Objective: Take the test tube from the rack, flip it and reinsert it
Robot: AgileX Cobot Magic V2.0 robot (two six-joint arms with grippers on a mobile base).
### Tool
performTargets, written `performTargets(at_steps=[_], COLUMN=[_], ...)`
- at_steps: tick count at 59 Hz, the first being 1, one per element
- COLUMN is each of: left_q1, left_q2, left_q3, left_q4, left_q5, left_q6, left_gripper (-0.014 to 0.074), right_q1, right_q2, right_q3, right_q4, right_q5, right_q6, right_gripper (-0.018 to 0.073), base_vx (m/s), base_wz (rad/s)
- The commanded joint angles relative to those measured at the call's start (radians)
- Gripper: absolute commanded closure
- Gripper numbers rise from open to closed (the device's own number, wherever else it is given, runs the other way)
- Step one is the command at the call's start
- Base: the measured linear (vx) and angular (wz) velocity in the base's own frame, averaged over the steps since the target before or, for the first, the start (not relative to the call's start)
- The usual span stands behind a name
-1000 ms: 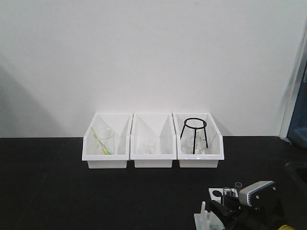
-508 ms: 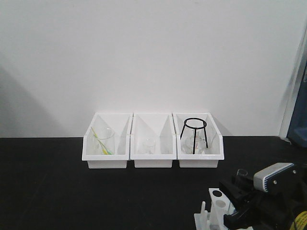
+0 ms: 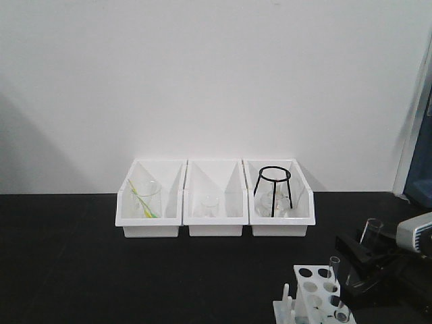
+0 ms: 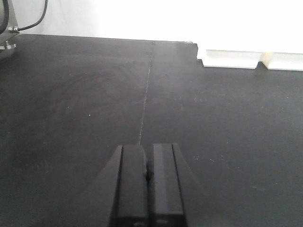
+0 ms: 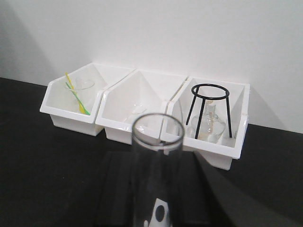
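A clear test tube stands between the fingers of my right gripper, open rim up and filling the middle of the right wrist view. In the front view the same test tube tilts slightly, held by my right gripper to the right of the white rack. A second tube stands in the rack's far right hole. Part of the rack shows through the held glass. My left gripper is shut on nothing, low over bare black tabletop.
Three white open-front bins stand in a row against the wall: the left bin holds a beaker with a yellow-green stick, the middle bin a small beaker, the right bin a black tripod ring over a flask. The black table stretches left.
My right gripper has moved right, away from over the rack, carrying one tube with it. The rack's top plate and the second tube now show fully.
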Motion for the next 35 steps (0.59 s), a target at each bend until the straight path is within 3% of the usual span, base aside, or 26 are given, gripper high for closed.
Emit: performTargets(at_steps=[1, 11, 23, 35], left_q1=[-0.007, -0.007, -0.007, -0.007], left_q2=[-0.011, -0.011, -0.011, -0.011], left_q3=[0.0, 0.0, 0.0, 0.0], left_q4=[-0.004, -0.004, -0.004, -0.004], left_q5=[-0.087, -0.087, -0.087, -0.087], left_q6=[0.0, 0.0, 0.0, 0.0], left_gripper=[0.0603, 0.0603, 0.0603, 0.0603], right_q1=[-0.002, -0.002, -0.002, -0.002], right_q2=[-0.035, -0.035, -0.035, -0.034], right_q3=[-0.043, -0.112, -0.166, -0.2], right_q4=[0.001, -0.056, -0.106, -0.364], right_q5=[-0.037, 0.011, 0.07, 0.173], right_q6=[0.016, 0.031, 0.018, -0.058], right_gripper=[0.0466, 0.0536, 0.0534, 0.0531], base_vx=[0.0, 0.0, 0.0, 0.0], base_wz=[0.0, 0.0, 0.0, 0.0])
